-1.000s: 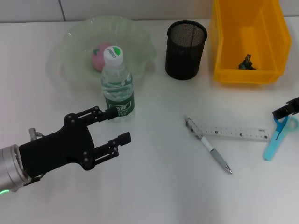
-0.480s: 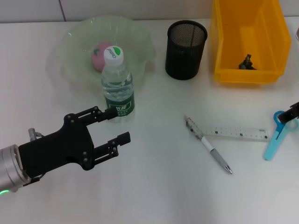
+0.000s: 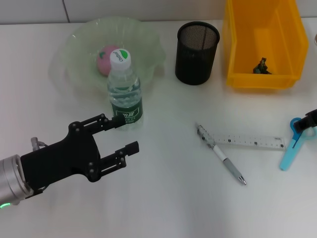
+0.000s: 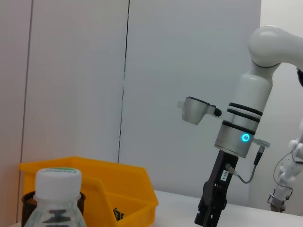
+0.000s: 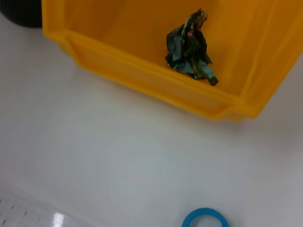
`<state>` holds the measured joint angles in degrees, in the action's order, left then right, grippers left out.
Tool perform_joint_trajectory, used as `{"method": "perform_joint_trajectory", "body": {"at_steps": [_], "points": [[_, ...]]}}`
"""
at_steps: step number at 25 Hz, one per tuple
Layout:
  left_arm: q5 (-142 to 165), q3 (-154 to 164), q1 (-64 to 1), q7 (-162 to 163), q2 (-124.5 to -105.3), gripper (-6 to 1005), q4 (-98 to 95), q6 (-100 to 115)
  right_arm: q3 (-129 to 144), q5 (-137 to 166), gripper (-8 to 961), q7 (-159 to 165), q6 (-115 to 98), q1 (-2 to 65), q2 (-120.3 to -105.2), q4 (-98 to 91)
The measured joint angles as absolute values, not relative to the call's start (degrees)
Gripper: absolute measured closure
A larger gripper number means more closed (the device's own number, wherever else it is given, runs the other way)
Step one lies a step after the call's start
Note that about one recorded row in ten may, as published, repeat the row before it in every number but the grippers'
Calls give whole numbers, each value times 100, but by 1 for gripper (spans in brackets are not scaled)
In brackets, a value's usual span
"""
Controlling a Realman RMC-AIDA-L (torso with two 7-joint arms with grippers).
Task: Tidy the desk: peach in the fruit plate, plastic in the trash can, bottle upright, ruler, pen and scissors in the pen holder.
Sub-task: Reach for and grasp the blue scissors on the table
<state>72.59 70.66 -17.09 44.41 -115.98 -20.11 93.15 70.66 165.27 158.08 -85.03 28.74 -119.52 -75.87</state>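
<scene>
Tidying progress: the peach (image 3: 105, 58) lies in the pale green fruit plate (image 3: 81, 74), the crumpled plastic (image 3: 261, 66) sits in the yellow bin (image 3: 287, 44), and the bottle (image 3: 124, 91) stands upright just in front of the plate; ruler, pen and scissors are not yet in the pen holder (image 3: 196, 45).
Scissors: blue-handled scissors (image 3: 293, 145) lie flat on the white tabletop (image 3: 168, 198) at the robot's far right, near the ruler's end.
Ruler and pen: the clear ruler (image 3: 250, 141) and the pen (image 3: 224, 159) lie between scissors and bottle, meeting at one end.
Handling: the scissors look light and rigid, lying flat; a hold across the handles or the closed blades seems safest, since thin items can slip.
Right claw: only a dark sliver of the right claw (image 3: 311, 119) shows at the frame edge, over the scissors' handle loop; whether it is clenched or released cannot be told.
Left claw: the left claw (image 3: 120, 134) hovers low in front of the bottle, reaching to the right, released and empty.
</scene>
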Motion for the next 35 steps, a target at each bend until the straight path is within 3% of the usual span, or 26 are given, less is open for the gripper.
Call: {"method": "perform_joint_trajectory", "body": {"at_steps": [35], "points": [[7259,7053,-1727,4445,-11633,365,-2017,9325,7583,16174,219,15596,-7672,2828,-11933,-7143]]}}
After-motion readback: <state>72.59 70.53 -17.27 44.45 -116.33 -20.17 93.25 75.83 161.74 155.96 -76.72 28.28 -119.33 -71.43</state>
